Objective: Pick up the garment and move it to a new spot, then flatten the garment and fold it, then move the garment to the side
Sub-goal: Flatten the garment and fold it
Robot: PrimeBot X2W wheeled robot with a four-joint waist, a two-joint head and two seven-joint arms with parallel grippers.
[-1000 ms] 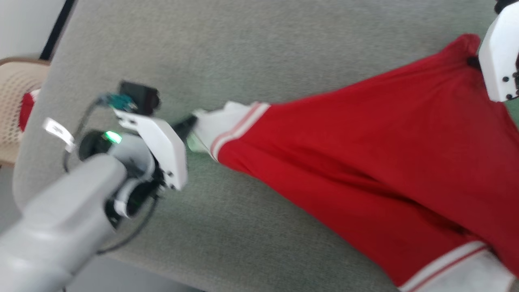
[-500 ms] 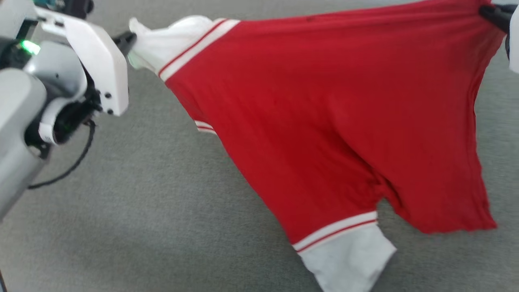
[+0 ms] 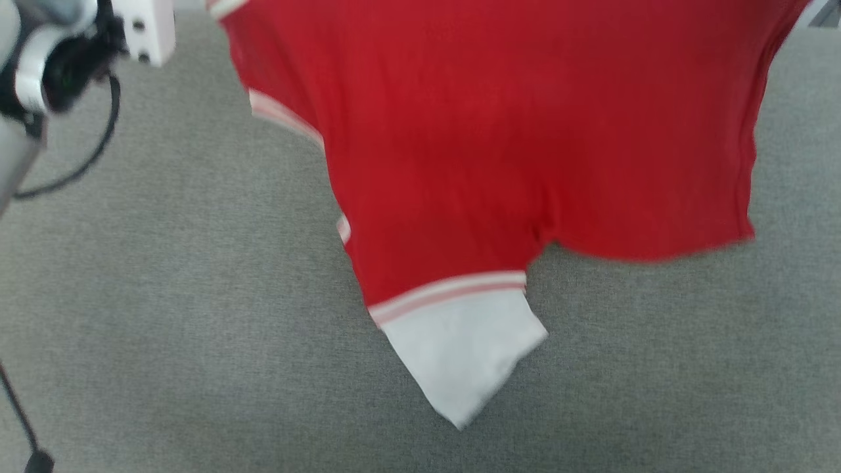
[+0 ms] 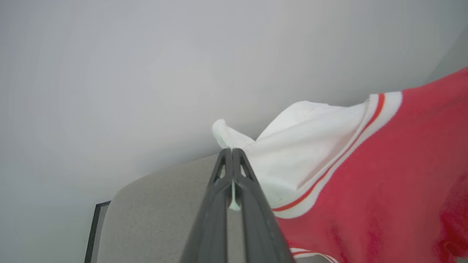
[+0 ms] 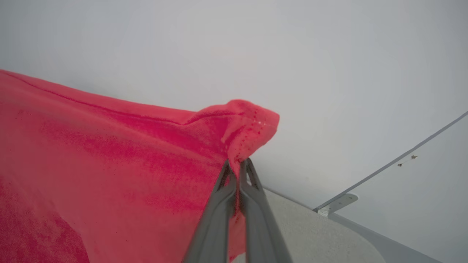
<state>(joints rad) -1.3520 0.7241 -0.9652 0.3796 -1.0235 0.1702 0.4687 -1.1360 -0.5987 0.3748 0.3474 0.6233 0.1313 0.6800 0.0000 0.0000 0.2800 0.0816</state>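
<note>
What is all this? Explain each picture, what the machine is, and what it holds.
It is a two-armed robot. One picture looks down from a camera on its head; the other two look along each arm's gripper. The left gripper is shut on a white sleeve end of a red shirt. The right gripper is shut on a red edge. The shirt hangs spread between them over a grey cloth surface, with the other sleeve dangling lowest.

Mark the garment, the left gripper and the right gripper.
garment (image 3: 525, 131): head view, on the red body.
left gripper (image 4: 232, 150): left wrist view, between the fingers' tips, pinching the white sleeve end.
right gripper (image 5: 238, 162): right wrist view, between the fingers' tips, pinching a red corner.
</note>
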